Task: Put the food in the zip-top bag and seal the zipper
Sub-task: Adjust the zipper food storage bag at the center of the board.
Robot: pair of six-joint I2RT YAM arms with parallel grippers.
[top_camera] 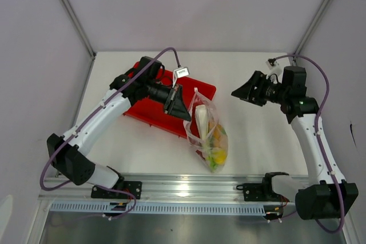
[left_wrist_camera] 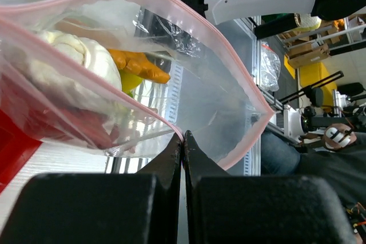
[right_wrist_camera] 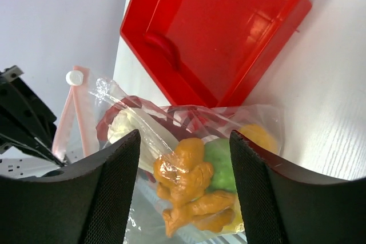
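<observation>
Toy produce (right_wrist_camera: 191, 190) fills the clear crinkly plastic bag (top_camera: 209, 135) beside the red plastic tray (top_camera: 150, 110). Left gripper (left_wrist_camera: 183, 139) pinches its pinkish zipper strip (left_wrist_camera: 229, 50) tight; right gripper (top_camera: 247, 91) gapes, empty. If that pinch slips, the mouth may never seal.

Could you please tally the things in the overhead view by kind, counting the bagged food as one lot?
Arms: 2, the left arm and the right arm
Tray: 1
Bag: 1
Food lot: 1, inside the bag; the pieces overlap too much to count
Total: 5
</observation>
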